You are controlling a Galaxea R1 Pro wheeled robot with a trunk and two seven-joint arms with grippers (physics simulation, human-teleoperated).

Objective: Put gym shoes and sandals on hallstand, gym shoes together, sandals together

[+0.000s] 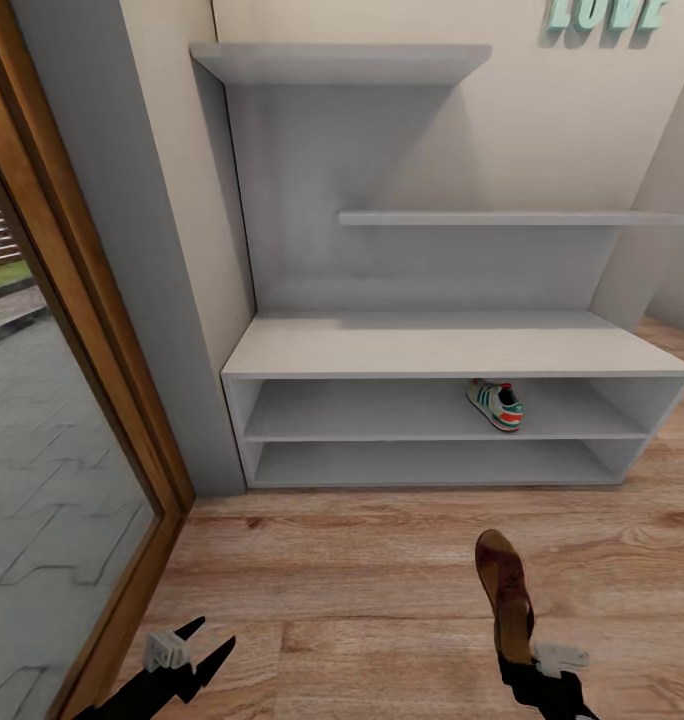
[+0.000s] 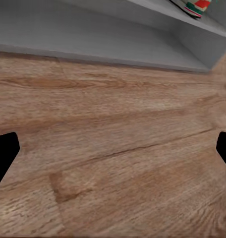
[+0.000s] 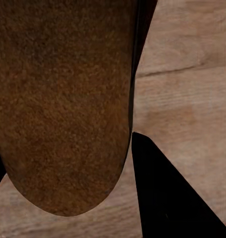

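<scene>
Closest to the head camera, at the bottom edge of its picture, are the two black grippers of the robot. At the right side, the right gripper [image 1: 530, 668] is clenched on the heel end of a flat brown leather sandal [image 1: 505, 593], and the sandal points away from the robot, toward the rack, with its toe above the light brown wood-plank corridor floor [image 1: 382, 570]. The right wrist view shows the rounded brown end of this sandal [image 3: 63, 104] lying between the two dark fingers [image 3: 167, 198], one finger just beside its edge. At the left side, the left gripper [image 1: 197, 655] hangs above the floor with its fingers spread apart and nothing between them; the left wrist view shows the two black fingertips [image 2: 4, 153] at the sides with only bare planks [image 2: 113, 148] between. Further ahead stands the light grey hallstand [image 1: 452, 345], a long low bench with two open shelf levels and floating shelves above. One white gym shoe with green stripes and a red-orange heel patch [image 1: 496, 403] sits on the upper open shelf, somewhat right of the middle. A wooden door frame [image 1: 102, 380] stands at the left.
</scene>
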